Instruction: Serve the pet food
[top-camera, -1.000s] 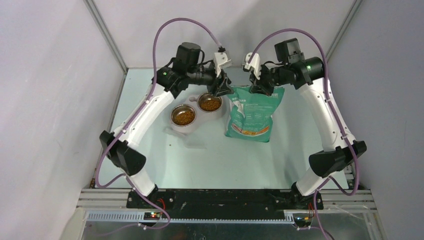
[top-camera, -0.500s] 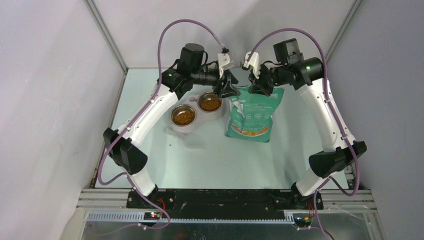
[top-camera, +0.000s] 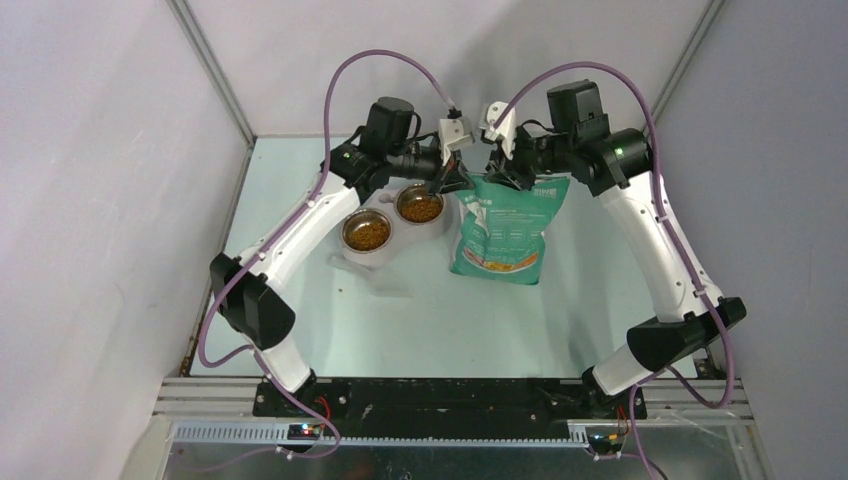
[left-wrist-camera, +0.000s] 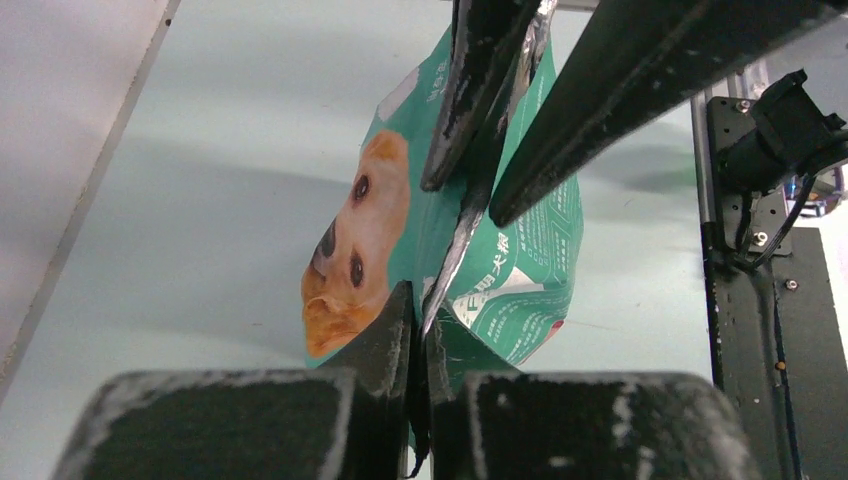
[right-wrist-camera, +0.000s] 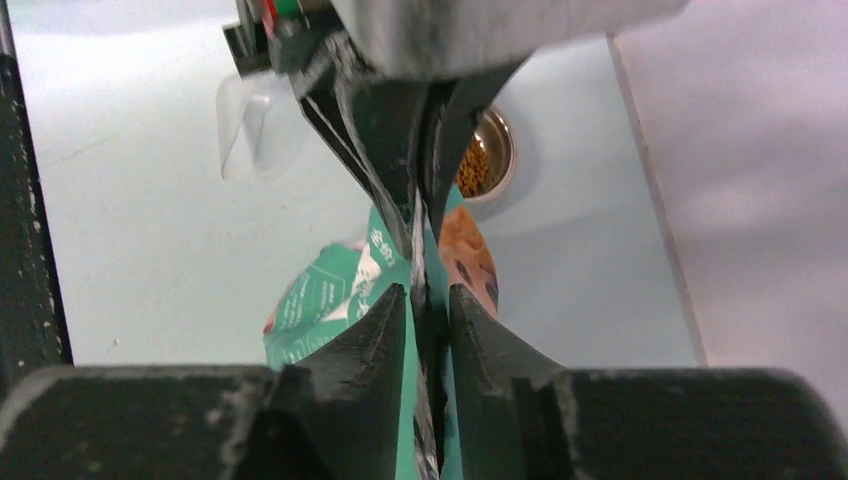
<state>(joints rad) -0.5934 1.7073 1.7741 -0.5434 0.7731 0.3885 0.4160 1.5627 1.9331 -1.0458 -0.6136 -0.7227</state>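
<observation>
While the left gripper (left-wrist-camera: 418, 322) pinches the crimped silver top seam of the bag (left-wrist-camera: 520, 290), its jaws all but closed on the foil, the right gripper (right-wrist-camera: 428, 300) straddles the same seam with its jaws a little apart, gripping nothing; the thin edge runs free through the gap. Both pairs of fingers are black, wedge-shaped and scuffed pale along their edges.

The bag, in the upper centre of the overhead view, is a glossy teal-green and white pouch printed with a dog's face, soft-sided and plump toward its base. Just left of it, the pet food (top-camera: 366, 233), a loose heap of tiny brown-orange pellets, fills two round steel bowls (top-camera: 344, 228) set in a white stand (top-camera: 345, 260). A clear plastic scoop (right-wrist-camera: 245, 120) lies on the pale green table (top-camera: 420, 320), in the upper left of the right wrist view.

With both bowls loaded, the pouring looks finished, and the step in hand appears to be closing up or putting away the bag. The next move likely calls for the right jaws to close on the seam or back clear, while the left steadies the limp pouch so it does not slump toward the bowls.
</observation>
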